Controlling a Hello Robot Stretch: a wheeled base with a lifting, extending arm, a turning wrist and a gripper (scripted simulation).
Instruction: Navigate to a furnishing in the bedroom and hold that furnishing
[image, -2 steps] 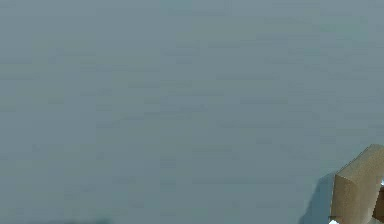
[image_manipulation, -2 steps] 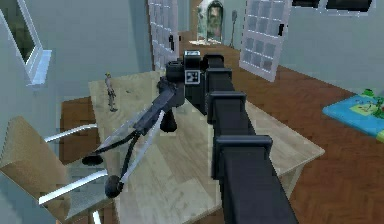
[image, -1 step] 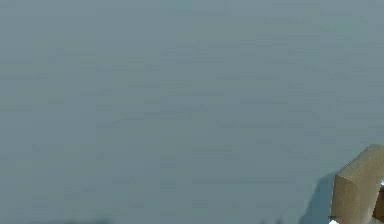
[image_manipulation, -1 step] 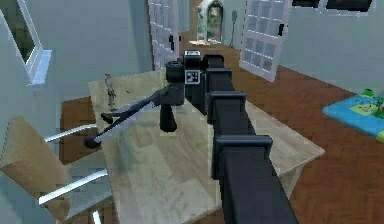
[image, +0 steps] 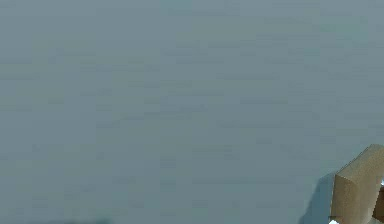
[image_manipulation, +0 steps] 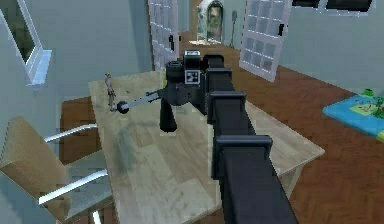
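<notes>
Pincer (image_manipulation: 128, 103) hangs near a small upright thing (image_manipulation: 108, 90) by the far left corner of the wooden table (image_manipulation: 150, 172), maybe the thing to hold; I cannot tell how it is set or if it holds anything, so move slowly and stay level.

table (image_manipulation: 150, 172): pale matt wood | chair (image_manipulation: 30, 150): wood back (shiny metal frame) | arm (image_manipulation: 245, 160): matt black

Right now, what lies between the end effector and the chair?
In the arm side view, bare table lies between the end effector and the chair. A small figure stands close by the end effector.
</notes>
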